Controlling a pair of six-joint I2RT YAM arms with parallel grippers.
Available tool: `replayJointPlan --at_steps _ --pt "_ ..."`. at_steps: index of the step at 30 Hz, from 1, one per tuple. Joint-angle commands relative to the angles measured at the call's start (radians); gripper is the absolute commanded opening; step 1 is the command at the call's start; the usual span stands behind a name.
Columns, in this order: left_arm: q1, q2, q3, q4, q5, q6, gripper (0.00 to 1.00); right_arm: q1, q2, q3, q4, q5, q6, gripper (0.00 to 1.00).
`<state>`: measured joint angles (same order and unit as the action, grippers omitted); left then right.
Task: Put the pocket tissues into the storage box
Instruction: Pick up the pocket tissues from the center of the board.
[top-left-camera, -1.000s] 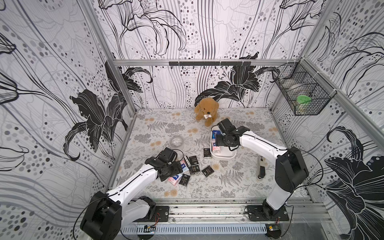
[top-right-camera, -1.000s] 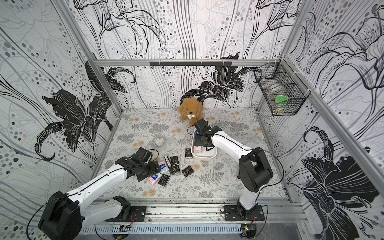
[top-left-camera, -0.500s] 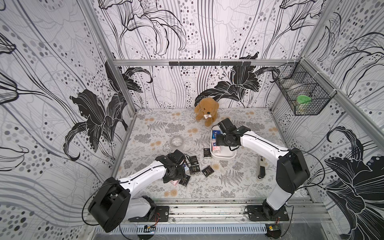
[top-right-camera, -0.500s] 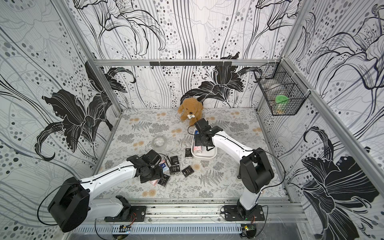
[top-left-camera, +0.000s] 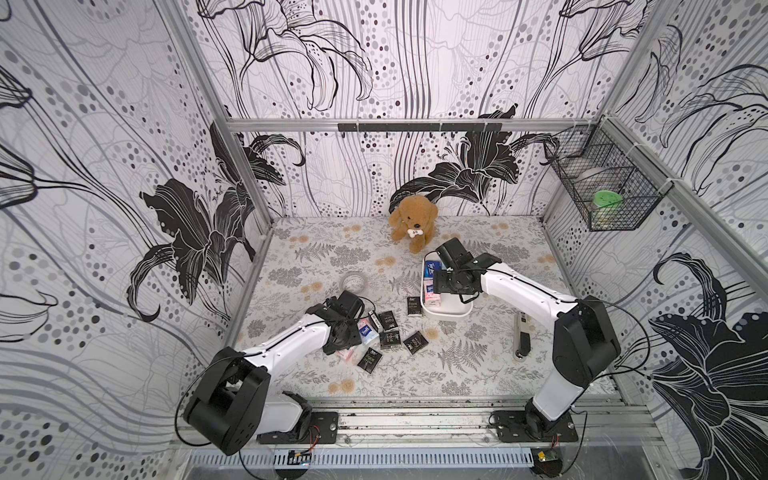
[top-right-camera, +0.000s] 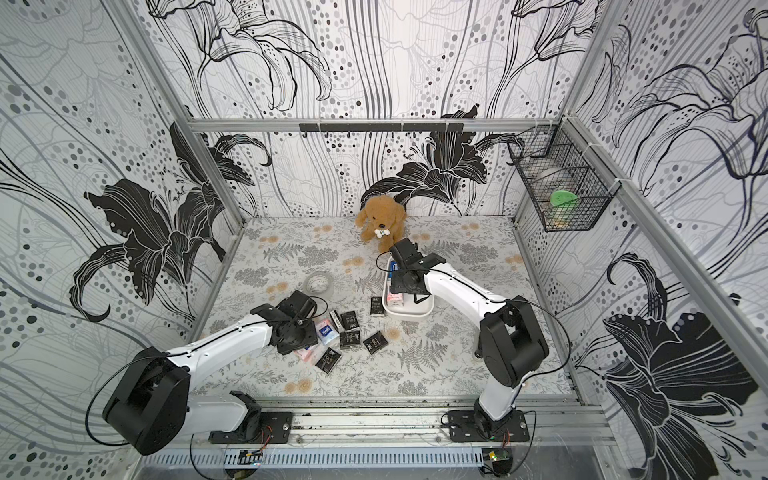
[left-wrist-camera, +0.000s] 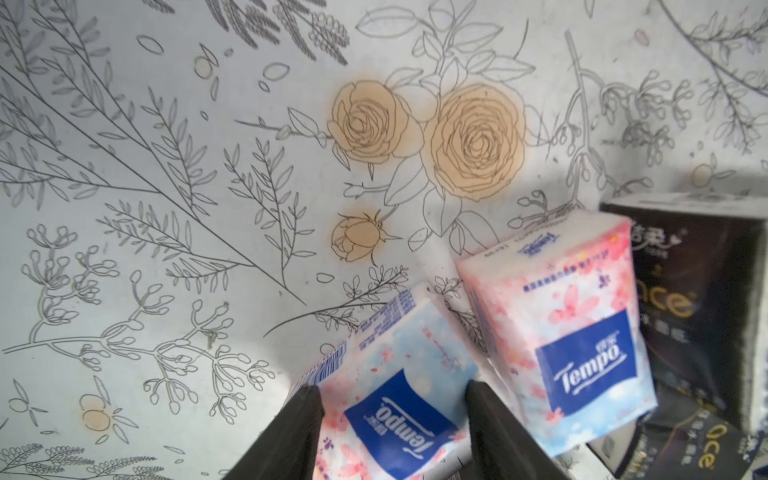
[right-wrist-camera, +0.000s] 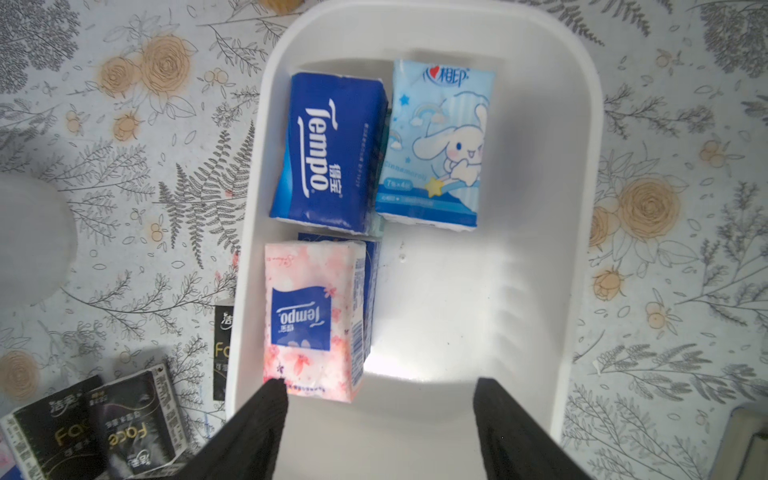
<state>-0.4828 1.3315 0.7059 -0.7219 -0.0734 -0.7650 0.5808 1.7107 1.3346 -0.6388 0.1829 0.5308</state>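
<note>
left gripper (left-wrist-camera: 392, 392): fingers part open on either side of a pink-and-blue packet (left-wrist-camera: 399, 374) with a dark blue "tempo" label, over the floral table (left-wrist-camera: 166, 166). a second pink packet (left-wrist-camera: 573, 332) sits just beside it, with a black packet (left-wrist-camera: 698, 291) beyond. right gripper (right-wrist-camera: 380, 386): jaws wide apart and empty, above the storage box (right-wrist-camera: 582, 208), a white low-walled tub with rounded corners. the box holds a dark blue packet (right-wrist-camera: 328, 149), a light blue cartoon packet (right-wrist-camera: 436, 145) and a pink packet (right-wrist-camera: 311, 320) lying on another blue one. in both top views the loose pocket tissues (top-left-camera: 390, 332) (top-right-camera: 351, 328), mostly black, lie scattered between the left gripper and the box.
</note>
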Motion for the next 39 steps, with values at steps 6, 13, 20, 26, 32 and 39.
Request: replayJointPlan --at_steps 6,13,20,26,32,39 --pt "0.042 -0.092 0.054 0.033 -0.046 -0.070 0.80 -0.006 -0.036 -0.014 -0.017 0.009 0.014 0.77" --pt "0.042 -0.055 0.090 0.021 -0.012 0.103 0.91 -0.006 -0.036 -0.028 0.006 -0.021 0.033 0.77" --pt "0.043 -0.013 0.031 0.096 0.031 0.185 0.92 -0.006 -0.074 -0.038 0.004 -0.021 0.041 0.77" --pt "0.042 -0.015 -0.015 0.111 0.091 0.172 0.93 -0.005 -0.087 -0.041 -0.001 -0.010 0.041 0.78" --pt "0.041 -0.044 -0.063 0.128 0.185 0.099 0.95 -0.005 -0.080 -0.033 -0.001 -0.012 0.040 0.78" --pt "0.011 -0.115 -0.071 0.086 0.168 0.000 1.00 -0.005 -0.060 -0.013 -0.004 -0.014 0.029 0.78"
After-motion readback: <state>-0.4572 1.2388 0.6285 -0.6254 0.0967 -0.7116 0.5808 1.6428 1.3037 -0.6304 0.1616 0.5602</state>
